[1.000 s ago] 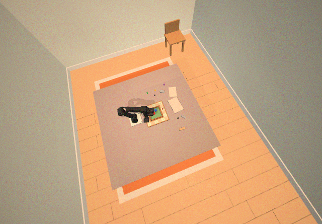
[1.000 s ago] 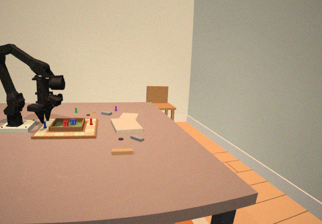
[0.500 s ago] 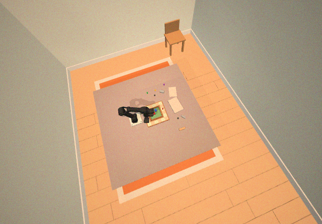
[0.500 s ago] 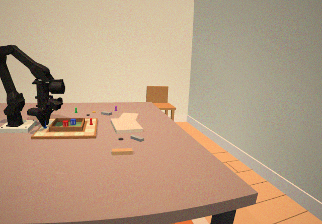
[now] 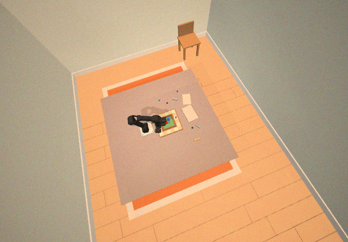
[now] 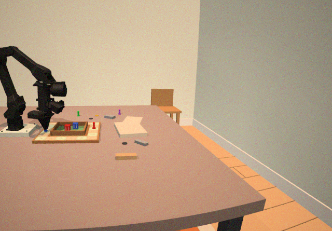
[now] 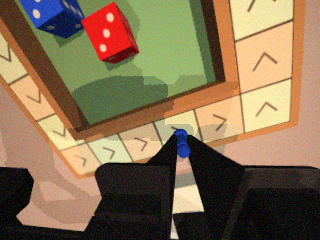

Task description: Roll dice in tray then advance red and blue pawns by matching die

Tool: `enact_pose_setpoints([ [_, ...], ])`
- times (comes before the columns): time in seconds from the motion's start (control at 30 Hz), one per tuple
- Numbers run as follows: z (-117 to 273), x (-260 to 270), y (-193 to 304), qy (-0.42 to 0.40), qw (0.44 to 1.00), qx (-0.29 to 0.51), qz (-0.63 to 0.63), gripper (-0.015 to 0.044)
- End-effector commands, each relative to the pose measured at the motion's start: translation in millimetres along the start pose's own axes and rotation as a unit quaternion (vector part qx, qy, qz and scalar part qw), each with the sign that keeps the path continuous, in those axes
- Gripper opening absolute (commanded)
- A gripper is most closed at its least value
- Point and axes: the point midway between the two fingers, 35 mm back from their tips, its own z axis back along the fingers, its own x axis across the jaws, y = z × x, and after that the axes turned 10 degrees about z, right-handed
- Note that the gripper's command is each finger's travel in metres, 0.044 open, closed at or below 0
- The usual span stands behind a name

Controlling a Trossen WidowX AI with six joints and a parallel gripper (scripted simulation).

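My gripper [image 6: 45, 128] [image 7: 181, 138] is shut on the blue pawn [image 6: 45, 131] [image 7: 184, 150], low over the row of board squares nearest the arm's base. Whether the pawn touches the board is unclear. The red die [image 5: 166, 122] [image 6: 67, 127] [image 7: 106, 33] lies in the tray [image 6: 69, 133] [image 7: 218, 45], three pips on its upper face. The blue die [image 5: 168, 119] [image 6: 75, 125] [image 7: 56, 19] lies beside it, partly cut off in the wrist view. The red pawn [image 5: 175, 117] [image 6: 93, 125] stands on the far side of the arrowed board [image 6: 67, 141] [image 7: 265, 60].
Beyond the board lie two pale slabs [image 5: 189, 113] [image 6: 132, 132]. Grey blocks [image 5: 197, 126] [image 6: 141, 143], small dark discs [image 6: 124, 143] and a tan block [image 5: 196, 138] [image 6: 125, 156] lie around. A green pawn [image 5: 159, 100] [image 6: 78, 113] and a purple pawn [image 5: 177, 91] [image 6: 119, 112] stand farther back.
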Motion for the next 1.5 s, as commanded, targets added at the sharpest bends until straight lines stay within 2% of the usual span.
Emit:
enact_pose_setpoints([
  [0.0, 18, -1, -7, -0.001, 1.0, -0.005, -0.001, 0.0],
  [0.77, 121, -7, -2, -0.001, 1.0, -0.005, -0.001, 0.0],
  [1.0, 116, -12, -7, -0.001, 1.0, -0.006, -0.001, 0.0],
  [1.47, 61, -67, -50, 0.002, 1.0, -0.007, -0.001, 0.0],
])
